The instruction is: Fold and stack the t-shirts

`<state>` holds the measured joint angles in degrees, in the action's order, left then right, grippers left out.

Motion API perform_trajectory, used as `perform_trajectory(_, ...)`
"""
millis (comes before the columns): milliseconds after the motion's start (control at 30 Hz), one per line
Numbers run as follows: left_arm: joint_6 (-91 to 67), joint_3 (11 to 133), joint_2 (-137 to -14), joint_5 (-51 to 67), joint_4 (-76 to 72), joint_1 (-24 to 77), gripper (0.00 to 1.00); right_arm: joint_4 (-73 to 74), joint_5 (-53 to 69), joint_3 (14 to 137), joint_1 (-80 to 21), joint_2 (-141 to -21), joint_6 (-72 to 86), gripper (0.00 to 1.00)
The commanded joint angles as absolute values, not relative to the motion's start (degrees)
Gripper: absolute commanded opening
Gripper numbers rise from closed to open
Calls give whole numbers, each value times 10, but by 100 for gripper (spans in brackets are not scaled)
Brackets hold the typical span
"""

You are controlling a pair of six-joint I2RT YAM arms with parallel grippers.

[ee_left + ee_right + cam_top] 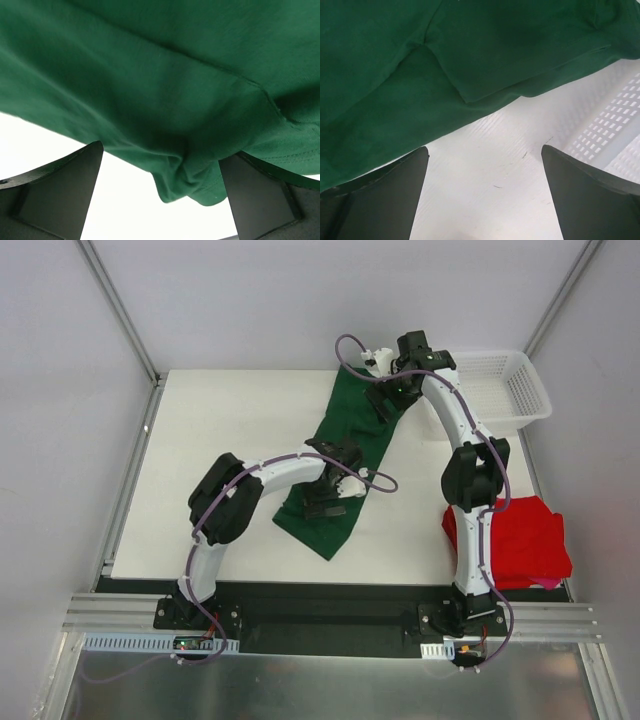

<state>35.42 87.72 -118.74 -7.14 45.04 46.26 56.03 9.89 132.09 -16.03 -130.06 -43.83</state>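
On the table [220, 420], left pincer [324, 506] and right pincer [384, 400] gape empty at the green shirt's [352, 452] ends; each should pinch every layer.

**The dark green t-shirt [355, 425] lies long, the bright red t-shirt [525, 535] lies bunched**

You have the dark green t-shirt folded into a long narrow strip. It lies flat and slanted across the middle of the table [220, 420], one end at the far edge, the other toward the near edge. Up close you see layered folds, a stitched hem and a small bunched corner. The bright red t-shirt sits rumpled at the table's near right corner, well apart from the green one.
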Motion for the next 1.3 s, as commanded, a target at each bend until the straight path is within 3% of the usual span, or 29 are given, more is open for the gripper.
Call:
perform_trajectory(0, 317, 943, -1242, 16, 423, 499, 99, 534, 74, 1327, -156, -1282, -467, 100)
perform_trajectory(367, 259, 1034, -1245, 175, 416, 546, 99, 483, 70, 1283, -158, -1277, -492, 100)
perform_trajectory(633, 230, 902, -1051, 124, 421, 501, 99, 490, 87, 1279, -166, -1286, -468, 100)
perform_trajectory(767, 280, 787, -907, 91, 446, 437, 99, 509, 98, 1276, -180, -1295, -470, 100)
perform_trajectory(1000, 281, 794, -881, 83, 458, 195, 99, 538, 125, 1324, -186, -1353, -413, 100)
perform_trajectory(1267, 310, 816, -888, 57, 451, 142, 99, 531, 110, 1326, -205, -1394, -473, 100)
